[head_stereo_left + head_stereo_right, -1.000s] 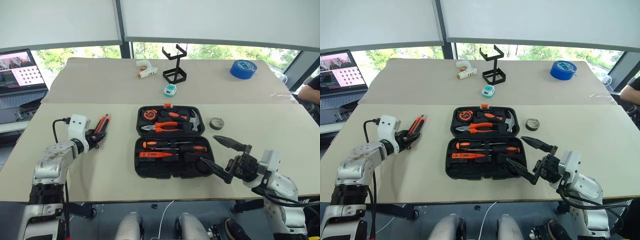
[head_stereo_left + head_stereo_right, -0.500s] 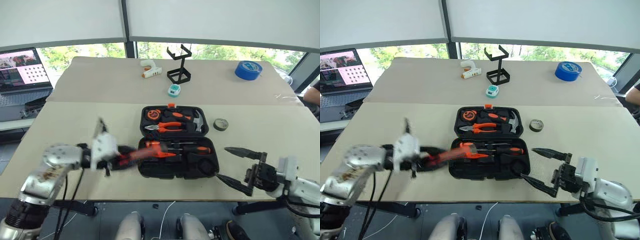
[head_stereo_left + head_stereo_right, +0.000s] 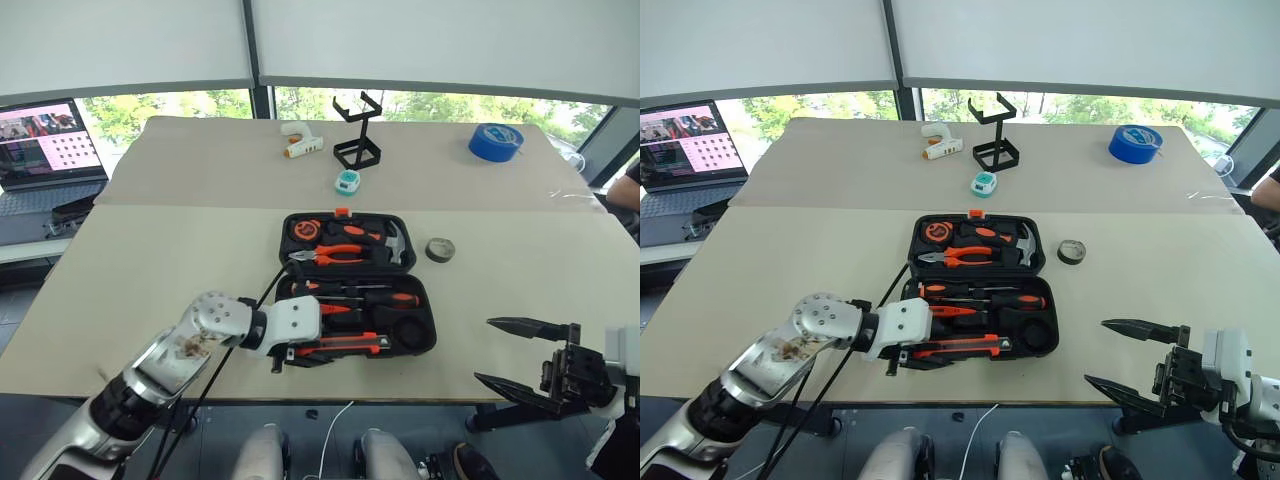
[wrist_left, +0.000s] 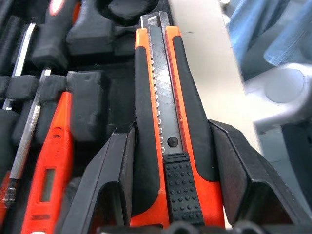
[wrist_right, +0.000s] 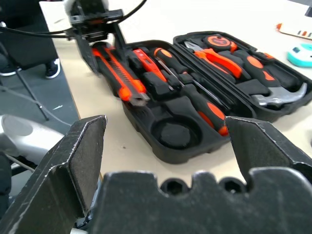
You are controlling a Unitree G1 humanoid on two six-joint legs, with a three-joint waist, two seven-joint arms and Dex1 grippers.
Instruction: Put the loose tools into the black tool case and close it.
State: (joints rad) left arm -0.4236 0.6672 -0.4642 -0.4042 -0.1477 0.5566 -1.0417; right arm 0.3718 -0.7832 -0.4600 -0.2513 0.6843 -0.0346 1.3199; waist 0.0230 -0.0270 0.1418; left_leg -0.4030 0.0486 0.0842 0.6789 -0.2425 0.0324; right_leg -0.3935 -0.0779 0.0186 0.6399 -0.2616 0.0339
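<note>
Orange-black utility knife (image 4: 168,141) clamped level in left hand (image 3: 300,350) over case (image 3: 420,335).

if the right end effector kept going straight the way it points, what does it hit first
Most likely the near right corner of the open tool case, by its empty round slot. The right end effector stands open with bare table in between, though depth is hard to judge.

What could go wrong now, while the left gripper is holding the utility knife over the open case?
1. The left gripper is shut on the utility knife, which lies over the near edge of the black tool case; released out of line, it may sit proud of its slot and perhaps block the lid.
2. The small tape roll lies outside the case, so closing now would leave it out.
3. The right gripper hangs open near the case corner and might nudge it.
</note>
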